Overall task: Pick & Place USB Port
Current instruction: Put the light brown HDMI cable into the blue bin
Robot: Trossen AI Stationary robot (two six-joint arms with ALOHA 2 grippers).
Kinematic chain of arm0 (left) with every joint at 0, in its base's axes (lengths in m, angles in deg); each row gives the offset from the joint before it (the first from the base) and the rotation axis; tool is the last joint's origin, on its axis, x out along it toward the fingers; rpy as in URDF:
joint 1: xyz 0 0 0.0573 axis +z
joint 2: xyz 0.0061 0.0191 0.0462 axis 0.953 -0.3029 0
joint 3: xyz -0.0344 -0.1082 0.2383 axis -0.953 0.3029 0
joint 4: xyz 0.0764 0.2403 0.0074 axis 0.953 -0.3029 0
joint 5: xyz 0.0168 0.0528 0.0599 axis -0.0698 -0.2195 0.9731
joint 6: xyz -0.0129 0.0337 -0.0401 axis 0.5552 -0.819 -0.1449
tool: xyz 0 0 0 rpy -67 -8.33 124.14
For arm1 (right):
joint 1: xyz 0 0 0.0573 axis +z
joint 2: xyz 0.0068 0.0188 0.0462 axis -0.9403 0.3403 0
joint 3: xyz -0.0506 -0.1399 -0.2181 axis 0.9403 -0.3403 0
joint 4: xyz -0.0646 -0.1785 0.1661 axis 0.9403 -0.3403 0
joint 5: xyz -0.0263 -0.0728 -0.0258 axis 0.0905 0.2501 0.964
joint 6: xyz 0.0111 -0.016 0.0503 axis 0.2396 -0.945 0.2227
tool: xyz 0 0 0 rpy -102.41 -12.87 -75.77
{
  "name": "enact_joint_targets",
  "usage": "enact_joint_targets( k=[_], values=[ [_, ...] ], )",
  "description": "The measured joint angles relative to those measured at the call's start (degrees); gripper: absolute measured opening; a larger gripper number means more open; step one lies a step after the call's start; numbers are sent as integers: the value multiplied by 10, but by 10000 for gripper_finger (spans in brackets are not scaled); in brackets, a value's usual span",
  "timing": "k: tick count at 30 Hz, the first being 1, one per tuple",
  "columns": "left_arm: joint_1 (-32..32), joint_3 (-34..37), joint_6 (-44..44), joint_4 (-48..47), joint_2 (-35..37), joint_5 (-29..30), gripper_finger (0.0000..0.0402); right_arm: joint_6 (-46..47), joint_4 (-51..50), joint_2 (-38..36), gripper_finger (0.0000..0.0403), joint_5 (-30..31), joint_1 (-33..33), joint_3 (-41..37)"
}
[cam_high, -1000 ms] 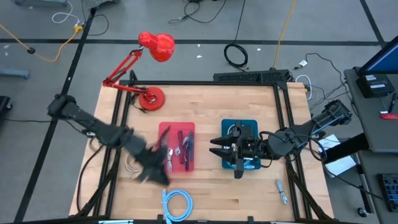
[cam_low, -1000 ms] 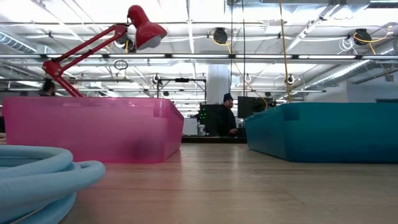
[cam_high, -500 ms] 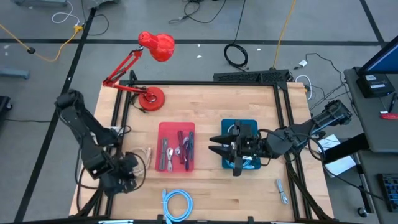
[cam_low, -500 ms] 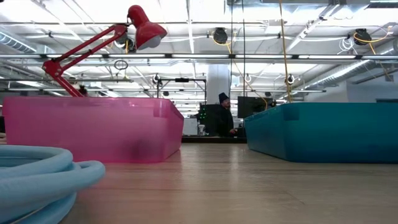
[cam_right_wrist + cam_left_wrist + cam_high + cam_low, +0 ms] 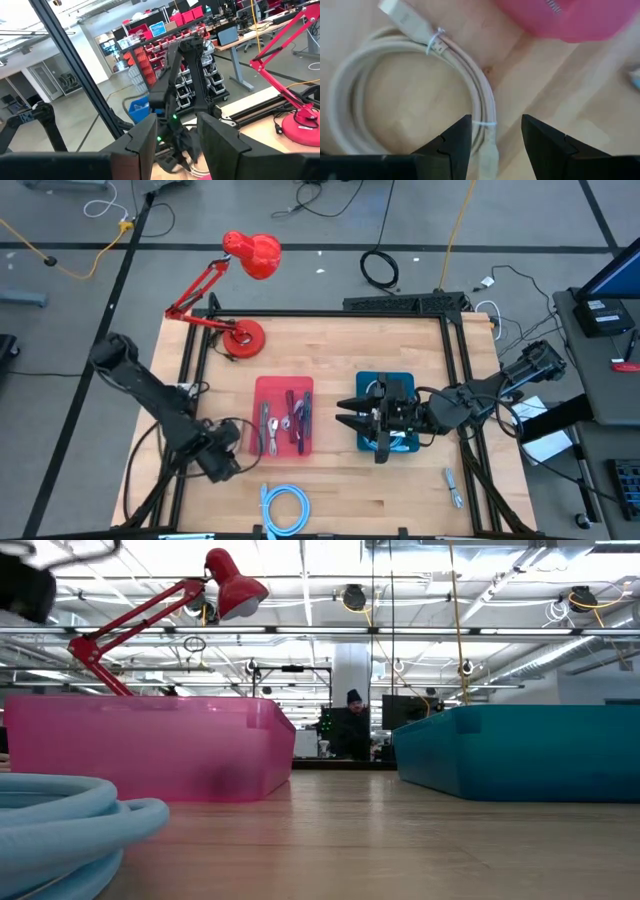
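A coiled off-white USB cable (image 5: 415, 85) with cable ties lies flat on the wooden table, left of the pink tray (image 5: 285, 384). My left gripper (image 5: 495, 135) hangs open just above it, pointing down. Its fingers stand on either side of the coil's near edge and one plug end (image 5: 488, 159) without touching. In the high view the left gripper (image 5: 222, 456) covers most of the cable. My right gripper (image 5: 348, 420) waits open and level above the teal bin (image 5: 368, 379), with nothing between its fingers.
The pink tray holds several small cables and sticks. A light-blue cable coil (image 5: 285, 506) lies near the front edge, and a small silver piece (image 5: 453, 486) at the front right. A red desk lamp (image 5: 243, 337) stands at the far left. Black frame rails run along the table's sides.
My left gripper has swung from the pink tray's near left corner toward the table's left edge, then part of the way back. It has sunk and tipped over to point down at the off-white cable. The cable has not moved.
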Motion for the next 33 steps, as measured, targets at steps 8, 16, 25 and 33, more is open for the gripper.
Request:
enact_joint_targets(
  k=[8,16,25,33],
  values=[
    [26,105,7,140,-5,-13,175,4,0,0,132,-1,0,0],
    [35,148,30,184,5,-36,77,4,0,0,132,-1,1,0],
    [6,45,87,70,65,-6,33,3,0,0,132,-1,1,0],
    [-11,-115,49,76,125,270,33,3,-1,0,132,-1,1,0]
  ],
)
